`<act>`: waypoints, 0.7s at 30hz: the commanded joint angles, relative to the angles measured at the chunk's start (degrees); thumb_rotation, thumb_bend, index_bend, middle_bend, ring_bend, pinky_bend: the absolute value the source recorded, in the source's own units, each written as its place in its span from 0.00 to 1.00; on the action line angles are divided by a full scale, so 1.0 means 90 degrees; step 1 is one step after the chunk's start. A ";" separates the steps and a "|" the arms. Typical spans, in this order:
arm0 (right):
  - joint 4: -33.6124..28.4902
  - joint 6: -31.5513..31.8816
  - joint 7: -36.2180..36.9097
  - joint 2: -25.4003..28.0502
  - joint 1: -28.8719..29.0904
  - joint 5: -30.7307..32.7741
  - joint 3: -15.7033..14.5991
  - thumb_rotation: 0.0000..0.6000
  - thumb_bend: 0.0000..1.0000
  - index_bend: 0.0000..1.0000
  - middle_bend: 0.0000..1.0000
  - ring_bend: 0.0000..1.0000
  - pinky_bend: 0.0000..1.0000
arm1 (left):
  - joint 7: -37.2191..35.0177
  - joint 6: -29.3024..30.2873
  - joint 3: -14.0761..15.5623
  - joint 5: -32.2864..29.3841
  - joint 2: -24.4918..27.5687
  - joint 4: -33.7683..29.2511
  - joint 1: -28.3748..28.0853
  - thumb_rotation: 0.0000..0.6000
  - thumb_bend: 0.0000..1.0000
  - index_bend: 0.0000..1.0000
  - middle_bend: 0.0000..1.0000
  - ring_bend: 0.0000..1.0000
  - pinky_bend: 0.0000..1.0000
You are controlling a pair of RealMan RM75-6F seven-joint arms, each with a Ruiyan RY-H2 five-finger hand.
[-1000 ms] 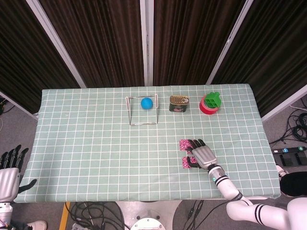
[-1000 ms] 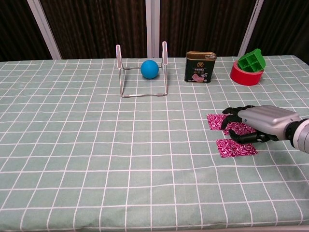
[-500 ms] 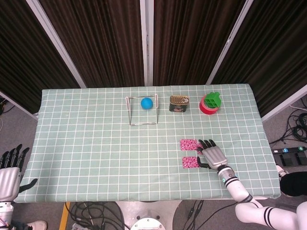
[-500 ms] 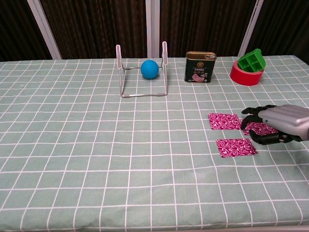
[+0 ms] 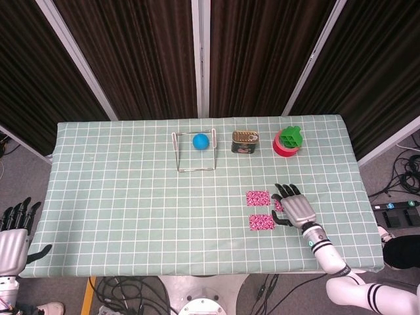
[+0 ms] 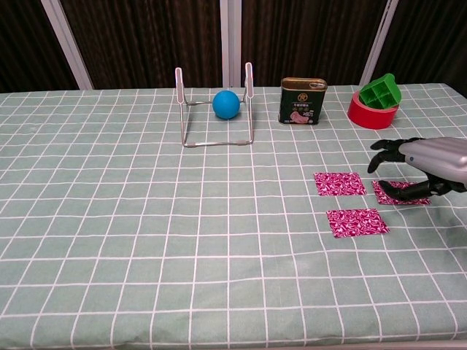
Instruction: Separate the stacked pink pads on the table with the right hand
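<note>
The worktop wears a green checked cloth, and the tin can at its far middle serves as landmark. Left of the can stands a wire rack with a blue ball inside it; right of the can a green block rests on a red tape roll.

Only the head view shows the left hand, off the worktop's near-left edge, far from the can, fingers apart and holding nothing.

The right hand hovers nearer than the can and to its right, fingers spread, nothing grasped.

Three pink pads lie flat, nearer than the can. The chest view shows the third pad under the right hand's thumb; the head view shows only a sliver. The far pad lies just left of the fingertips, apart from them. The near pad lies separate, nearer still.
</note>
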 commanded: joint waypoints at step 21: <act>0.1373 -0.0501 -0.0670 -0.1304 0.0736 0.1163 0.0584 0.80 0.15 0.30 0.00 0.00 0.00 | -0.0088 -0.0021 0.0009 -0.0071 -0.0011 0.0080 0.0044 1.00 0.07 0.14 0.05 0.06 0.08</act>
